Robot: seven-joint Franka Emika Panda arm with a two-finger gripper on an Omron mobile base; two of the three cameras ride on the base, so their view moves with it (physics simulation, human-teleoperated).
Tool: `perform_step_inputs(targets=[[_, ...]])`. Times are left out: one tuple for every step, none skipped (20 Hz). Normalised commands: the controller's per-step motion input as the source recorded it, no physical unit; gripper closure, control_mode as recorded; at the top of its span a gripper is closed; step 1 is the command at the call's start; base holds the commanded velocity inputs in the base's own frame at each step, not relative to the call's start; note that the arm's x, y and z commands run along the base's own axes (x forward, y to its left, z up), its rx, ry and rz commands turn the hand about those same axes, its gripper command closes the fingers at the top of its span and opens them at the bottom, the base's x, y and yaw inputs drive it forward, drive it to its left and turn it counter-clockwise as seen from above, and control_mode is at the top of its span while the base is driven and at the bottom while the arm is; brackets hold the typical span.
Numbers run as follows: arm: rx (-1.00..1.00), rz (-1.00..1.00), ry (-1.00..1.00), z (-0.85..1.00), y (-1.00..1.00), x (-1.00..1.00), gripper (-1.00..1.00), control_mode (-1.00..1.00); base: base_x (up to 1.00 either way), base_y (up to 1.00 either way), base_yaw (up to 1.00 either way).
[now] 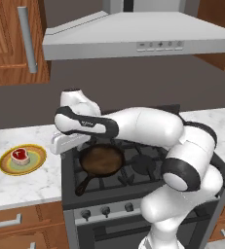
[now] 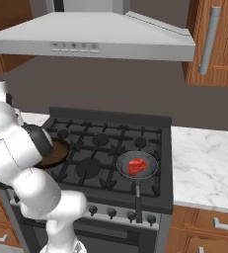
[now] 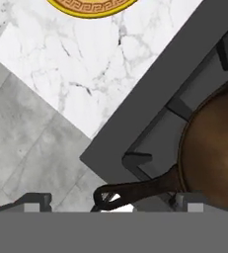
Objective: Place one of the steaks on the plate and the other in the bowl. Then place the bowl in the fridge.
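The range hood (image 1: 138, 36) spans the top of both base views, with wooden cabinets (image 1: 11, 39) to either side. Below it the black stove (image 2: 110, 148) sits between two stretches of white marble counter (image 1: 21, 180). The white arm (image 1: 148, 126) reaches across the stove from the lower right of the left base view toward nine o'clock, ending above the stove's left edge.

On the front left burner lies a dark brown frying pan (image 1: 102, 160), its handle pointing toward seven o'clock in the left base view. In the right base view a smaller grey pan (image 2: 136, 167) rests on the front right burner with its handle toward six o'clock, and one steak (image 2: 137, 166) lies inside it.

The plate (image 1: 7, 165) sits on the left counter, at about nine o'clock from the hand in the left base view and well apart from it. The other steak (image 1: 20, 155) lies on the plate's centre.

The gripper (image 3: 113, 207) stands released, holding nothing. In the hand view its dark fingertips (image 3: 36, 201) rise at the bottom over the stove's corner and the brown pan's handle, with the plate's yellow rim at twelve o'clock across bare marble.
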Motion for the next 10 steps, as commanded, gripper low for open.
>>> perform_step_inputs(targets=[[-0.05,-0.17,0.00,0.07,-0.48,-0.30,-1.00,-1.00,0.00,0.00,0.00],[-0.06,-0.17,0.00,0.00,-0.48,-0.21,-1.00,-1.00,0.00,0.00,0.00],[-0.05,-0.17,0.00,0.00,-0.57,-0.24,-1.00,-1.00,0.00,0.00,0.00],[-0.04,-0.17,0.00,0.00,-0.64,-0.22,-1.00,-1.00,0.00,0.00,0.00],[-0.04,-0.17,0.00,0.00,-0.62,-0.19,-1.00,-1.00,0.00,0.00,0.00],[-0.05,-0.15,0.00,0.00,-0.57,-0.25,-1.00,-1.00,0.00,0.00,0.00],[-0.05,-0.15,0.00,0.00,-0.61,-0.18,-1.00,-1.00,0.00,0.00,0.00],[-0.04,-0.14,0.00,0.00,-0.59,-0.09,-1.00,-1.00,0.00,0.00,0.00],[-0.03,-0.14,0.00,0.01,-0.61,-0.01,-1.00,-1.00,0.00,0.00,0.00],[-0.03,-0.14,0.00,0.05,-0.64,0.00,-1.00,-1.00,0.00,0.00,0.00]])
